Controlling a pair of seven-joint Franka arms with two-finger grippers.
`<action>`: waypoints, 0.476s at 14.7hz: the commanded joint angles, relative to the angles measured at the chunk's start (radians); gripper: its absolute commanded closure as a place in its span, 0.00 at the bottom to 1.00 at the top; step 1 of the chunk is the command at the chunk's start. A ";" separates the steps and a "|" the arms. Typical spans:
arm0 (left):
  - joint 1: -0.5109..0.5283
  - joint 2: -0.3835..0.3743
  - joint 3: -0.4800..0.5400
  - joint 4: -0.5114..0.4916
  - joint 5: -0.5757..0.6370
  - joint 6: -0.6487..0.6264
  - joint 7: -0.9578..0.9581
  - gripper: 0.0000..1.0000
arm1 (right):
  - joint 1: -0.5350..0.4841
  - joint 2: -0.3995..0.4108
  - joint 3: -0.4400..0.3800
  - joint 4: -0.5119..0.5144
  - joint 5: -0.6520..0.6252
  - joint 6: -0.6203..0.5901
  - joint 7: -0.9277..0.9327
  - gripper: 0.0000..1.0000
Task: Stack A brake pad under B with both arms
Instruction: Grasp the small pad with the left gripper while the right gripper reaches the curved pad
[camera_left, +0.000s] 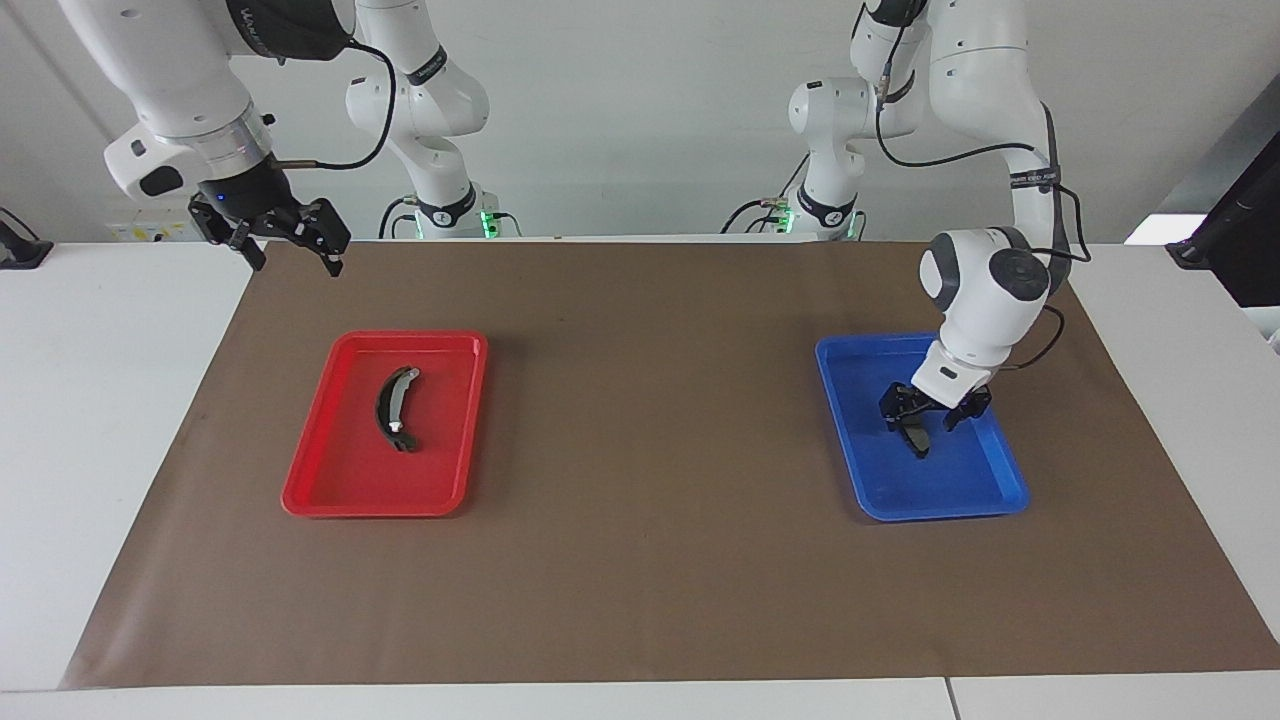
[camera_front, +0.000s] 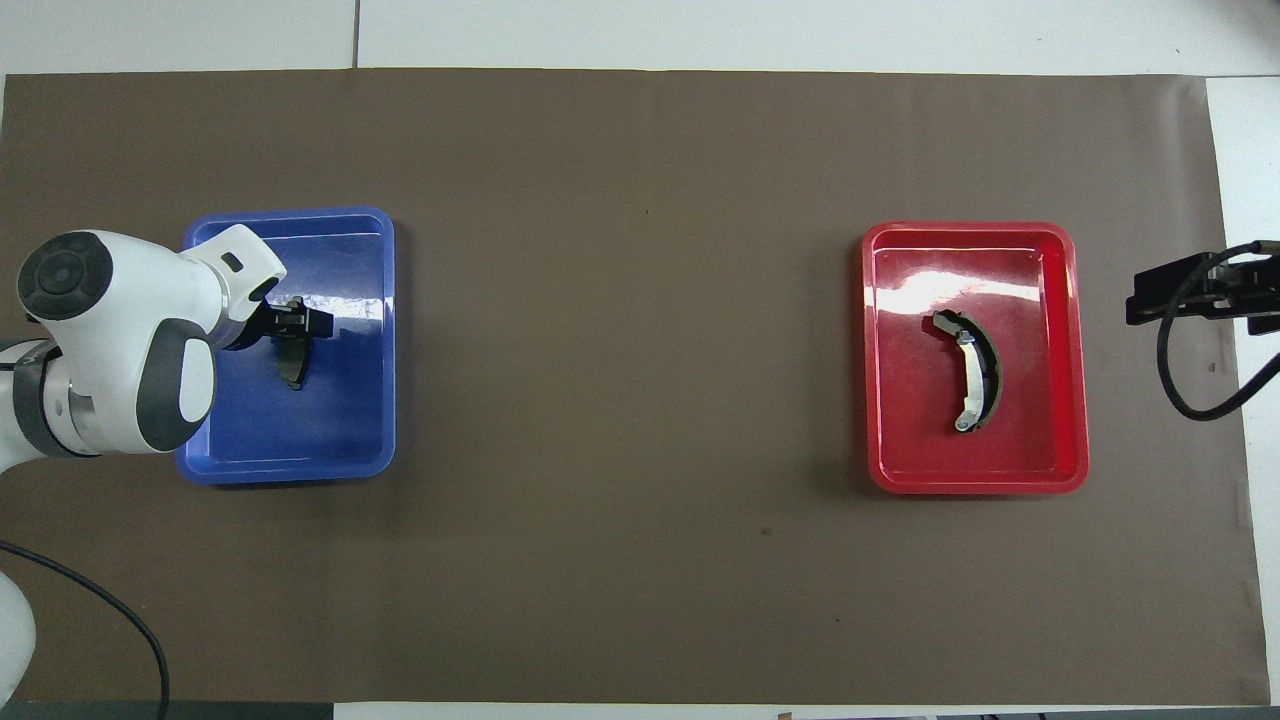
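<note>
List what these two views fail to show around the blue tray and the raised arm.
- Left pincer over A brake pad in the blue tray: its fingers merge with the dark pad in both views, so grip is unreadable.
- Right pincer: overhead view's edge cuts it off.
- B: underside hidden.

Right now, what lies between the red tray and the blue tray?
Only bare brown mat separates red tray and blue tray, shown in the overhead view.
</note>
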 joint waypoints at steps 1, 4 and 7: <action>-0.003 -0.014 0.005 -0.014 -0.003 -0.004 0.002 0.51 | -0.002 -0.057 0.006 -0.123 0.014 0.095 -0.023 0.00; 0.003 -0.040 0.006 -0.015 -0.003 -0.054 0.002 0.89 | -0.002 -0.097 0.006 -0.255 0.015 0.195 -0.031 0.00; -0.007 -0.098 0.005 0.012 -0.003 -0.174 -0.003 0.99 | -0.002 -0.081 0.008 -0.338 0.017 0.281 -0.048 0.00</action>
